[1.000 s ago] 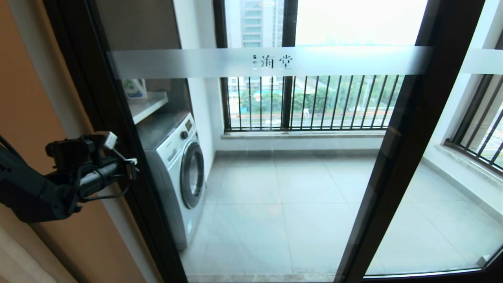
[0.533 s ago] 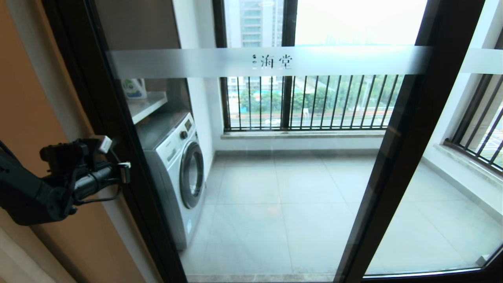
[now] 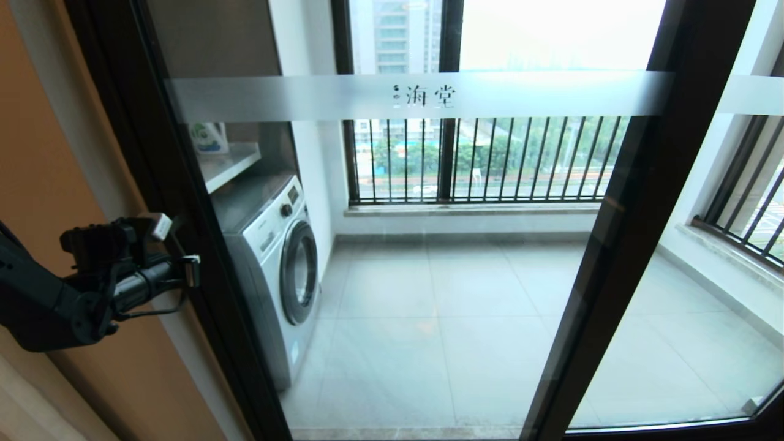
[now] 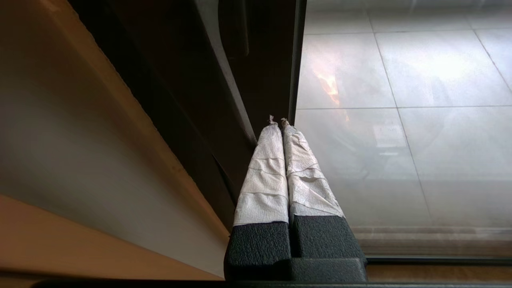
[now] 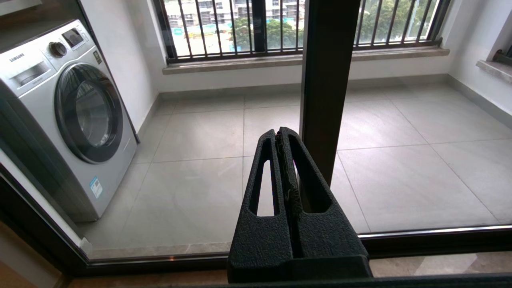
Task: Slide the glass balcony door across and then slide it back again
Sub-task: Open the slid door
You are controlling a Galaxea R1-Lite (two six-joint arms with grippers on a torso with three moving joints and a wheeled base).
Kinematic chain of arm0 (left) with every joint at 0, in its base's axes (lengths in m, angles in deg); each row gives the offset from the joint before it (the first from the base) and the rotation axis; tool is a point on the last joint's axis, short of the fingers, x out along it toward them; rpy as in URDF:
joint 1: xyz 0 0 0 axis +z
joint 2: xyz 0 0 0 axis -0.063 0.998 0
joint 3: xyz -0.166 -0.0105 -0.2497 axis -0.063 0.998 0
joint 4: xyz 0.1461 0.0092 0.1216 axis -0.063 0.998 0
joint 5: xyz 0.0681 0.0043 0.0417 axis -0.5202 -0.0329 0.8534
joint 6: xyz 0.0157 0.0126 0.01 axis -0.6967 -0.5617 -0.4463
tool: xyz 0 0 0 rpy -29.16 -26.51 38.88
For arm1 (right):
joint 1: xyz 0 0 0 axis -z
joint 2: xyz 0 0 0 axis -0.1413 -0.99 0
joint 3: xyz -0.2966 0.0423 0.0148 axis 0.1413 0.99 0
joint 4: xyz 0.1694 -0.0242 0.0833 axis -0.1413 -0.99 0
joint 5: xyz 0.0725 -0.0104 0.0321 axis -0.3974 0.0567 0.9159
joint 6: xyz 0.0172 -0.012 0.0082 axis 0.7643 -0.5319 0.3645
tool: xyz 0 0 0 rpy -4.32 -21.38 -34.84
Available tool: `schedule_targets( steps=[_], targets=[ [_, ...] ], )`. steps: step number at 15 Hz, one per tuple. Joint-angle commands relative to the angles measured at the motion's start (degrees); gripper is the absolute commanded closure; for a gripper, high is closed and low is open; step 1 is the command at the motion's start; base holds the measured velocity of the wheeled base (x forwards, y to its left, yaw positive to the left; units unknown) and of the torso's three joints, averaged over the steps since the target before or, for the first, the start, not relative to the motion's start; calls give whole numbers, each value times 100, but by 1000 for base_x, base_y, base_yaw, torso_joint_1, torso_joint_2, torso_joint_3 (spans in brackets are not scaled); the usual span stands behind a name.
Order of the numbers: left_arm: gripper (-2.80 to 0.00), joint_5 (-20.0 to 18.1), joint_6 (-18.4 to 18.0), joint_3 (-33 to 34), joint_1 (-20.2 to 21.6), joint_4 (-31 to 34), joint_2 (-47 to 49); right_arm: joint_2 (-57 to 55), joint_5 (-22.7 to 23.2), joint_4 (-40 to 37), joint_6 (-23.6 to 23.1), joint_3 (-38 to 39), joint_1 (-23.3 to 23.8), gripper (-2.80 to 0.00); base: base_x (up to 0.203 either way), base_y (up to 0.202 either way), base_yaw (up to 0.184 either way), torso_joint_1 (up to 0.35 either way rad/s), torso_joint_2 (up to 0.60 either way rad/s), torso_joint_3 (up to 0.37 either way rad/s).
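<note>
The glass balcony door (image 3: 441, 288) fills the head view: clear glass in a dark frame, with a frosted band (image 3: 520, 95) bearing two characters. My left gripper (image 3: 191, 270) is shut on nothing at the door's left frame post (image 3: 174, 184), about mid-height. In the left wrist view its white-wrapped fingers (image 4: 266, 168) lie pressed together, and the left gripper (image 4: 279, 121) tips sit at the dark frame post (image 4: 272, 72) beside the glass (image 4: 400, 120). My right gripper (image 5: 281, 134) is shut and empty, low before the door's other post (image 5: 326, 80). No handle shows clearly.
A washing machine (image 3: 282, 263) stands behind the glass at the left under a shelf (image 3: 229, 165) with a bottle. A second glass panel (image 3: 704, 318) lies to the right. Barred windows (image 3: 490, 159) line the balcony. An orange-brown wall (image 3: 43, 153) flanks the left arm.
My left gripper has drawn back a little to the left and down along the door's left post. The door itself looks unmoved.
</note>
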Motion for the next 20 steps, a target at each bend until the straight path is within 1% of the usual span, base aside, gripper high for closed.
schedule_targets(
  steps=[1,6,8,9,13,15,17,18,20],
  targets=[
    [0,-2,-46,-113,127,-42,27,3,0,3,0,70,0,0,0,0,0,0,0,0],
    [0,3,-67,-168,231,-42,-19,4,0,3,0,70,0,0,0,0,0,0,0,0],
    [0,-47,-23,-58,226,-37,-245,4,0,3,0,70,0,0,0,0,0,0,0,0],
    [0,-74,-3,96,202,-31,-456,-5,0,3,0,70,0,0,0,0,0,0,0,0],
    [0,-121,163,717,-110,-33,-1162,-5,0,3,0,70,0,0,0,0,0,0,0,0],
    [0,-259,299,965,-163,-33,-1601,4,0,3,0,70,0,0,0,0,0,0,0,0],
    [0,-502,344,1253,-158,-33,-2052,-5,0,3,0,70,0,0,0,0,0,0,0,0],
    [0,-569,353,1293,-105,-33,-2162,4,0,3,9,70,0,0,0,0,0,0,0,0],
    [0,-577,313,1187,-44,-35,-2094,3,0,3,0,70,0,0,0,0,0,0,0,0]
  ],
)
